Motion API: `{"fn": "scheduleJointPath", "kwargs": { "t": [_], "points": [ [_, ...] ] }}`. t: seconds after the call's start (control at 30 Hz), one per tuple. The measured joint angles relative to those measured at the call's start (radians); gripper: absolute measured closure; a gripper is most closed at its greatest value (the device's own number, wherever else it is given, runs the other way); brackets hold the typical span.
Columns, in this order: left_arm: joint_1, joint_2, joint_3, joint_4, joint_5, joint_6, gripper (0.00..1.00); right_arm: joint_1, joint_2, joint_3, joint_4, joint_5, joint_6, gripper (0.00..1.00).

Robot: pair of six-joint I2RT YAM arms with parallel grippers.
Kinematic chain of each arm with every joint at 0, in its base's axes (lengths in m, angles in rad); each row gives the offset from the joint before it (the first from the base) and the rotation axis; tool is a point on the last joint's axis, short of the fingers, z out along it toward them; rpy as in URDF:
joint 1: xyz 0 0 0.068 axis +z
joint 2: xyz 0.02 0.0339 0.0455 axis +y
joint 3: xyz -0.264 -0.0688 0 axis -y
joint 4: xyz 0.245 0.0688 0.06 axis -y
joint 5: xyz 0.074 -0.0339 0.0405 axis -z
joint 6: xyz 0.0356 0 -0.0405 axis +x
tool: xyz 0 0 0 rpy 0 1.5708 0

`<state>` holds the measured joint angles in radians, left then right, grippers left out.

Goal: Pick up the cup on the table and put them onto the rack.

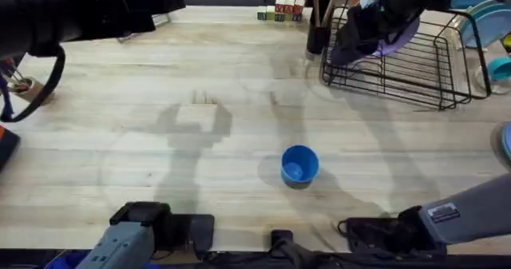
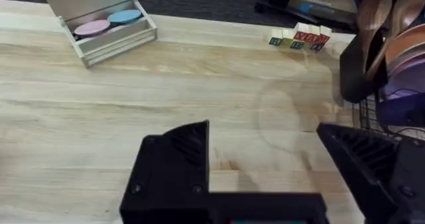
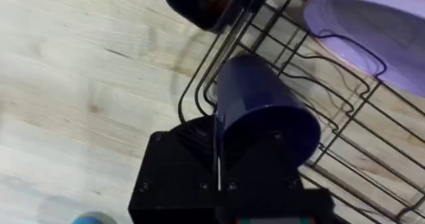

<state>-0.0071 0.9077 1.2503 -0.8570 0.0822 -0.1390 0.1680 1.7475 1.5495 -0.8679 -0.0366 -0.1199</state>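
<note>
A bright blue cup stands upright on the table, near the front and right of centre, with no gripper near it. The black wire rack sits at the back right. My right gripper hovers at the rack's near left corner. In the right wrist view it is shut on the wall of a dark blue cup, tilted over the rack's edge wires. My left gripper hangs open and empty above bare table, left of the rack.
A lilac plate leans in the rack. A black holder with wooden spoons stands just left of it. Toy blocks line the back edge. A pale wooden tiered tray holds coloured lids. More plates stand at the far right.
</note>
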Motion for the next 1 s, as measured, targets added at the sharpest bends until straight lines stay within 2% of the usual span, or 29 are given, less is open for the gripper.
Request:
{"fn": "scheduleJointPath", "kwargs": {
  "t": [0.37,0.8,1.0],
  "points": [
    [0.0,0.0,0.0,0.0,0.0,0.0,0.007,0.012,0.085,0.007,0.001,-0.013,-0.015,0.973],
    [0.0,0.0,0.0,0.0,0.0,0.0,0.007,0.017,0.087,0.013,-0.005,-0.009,-0.016,0.973],
    [0.0,0.0,0.0,0.0,0.0,0.0,0.007,0.041,0.088,0.014,-0.02,0.06,-0.015,0.973]
  ]
}}
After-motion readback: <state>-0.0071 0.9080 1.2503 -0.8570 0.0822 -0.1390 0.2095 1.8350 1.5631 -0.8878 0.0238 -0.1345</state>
